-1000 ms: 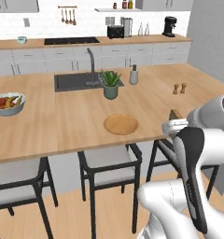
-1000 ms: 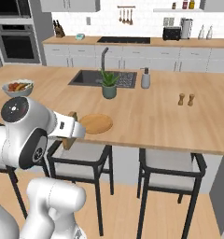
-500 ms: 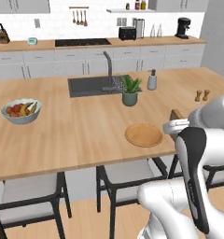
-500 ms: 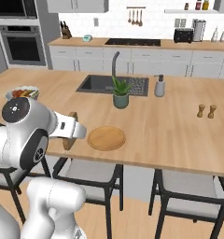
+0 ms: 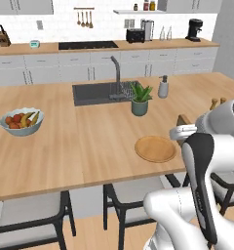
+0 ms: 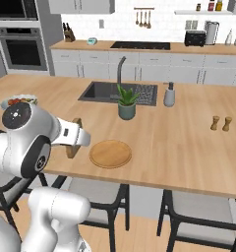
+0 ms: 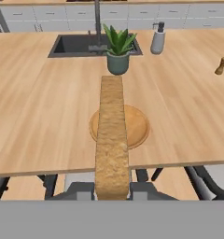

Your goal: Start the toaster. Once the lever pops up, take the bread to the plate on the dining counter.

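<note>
Left base view: bread (image 5: 183, 120) edge-on at the wrist, just beside the plate (image 5: 155, 148) on the dining counter (image 5: 65, 151); toaster (image 5: 135, 35) far beyond on the wall counter.

Right base view: crust (image 6: 73, 145) poking out past the forearm, plate (image 6: 110, 153) just beside it, fruit bowl (image 6: 15, 101) behind the arm.

Hand view: gripper (image 7: 112, 190) closed on the slice, 2 fingers (image 7: 80, 190) flanking its near edge; plate directly beyond, potted plant (image 7: 117, 53) further on.

Bread (image 7: 112, 140) seen edge-on, clamped between the gripper (image 7: 112, 190) fingers, short of the plate (image 7: 138, 125) near the front edge of the dining counter (image 7: 39, 116). Beyond: potted plant (image 7: 117, 51), sink (image 7: 76, 44), soap dispenser (image 7: 157, 39).
</note>
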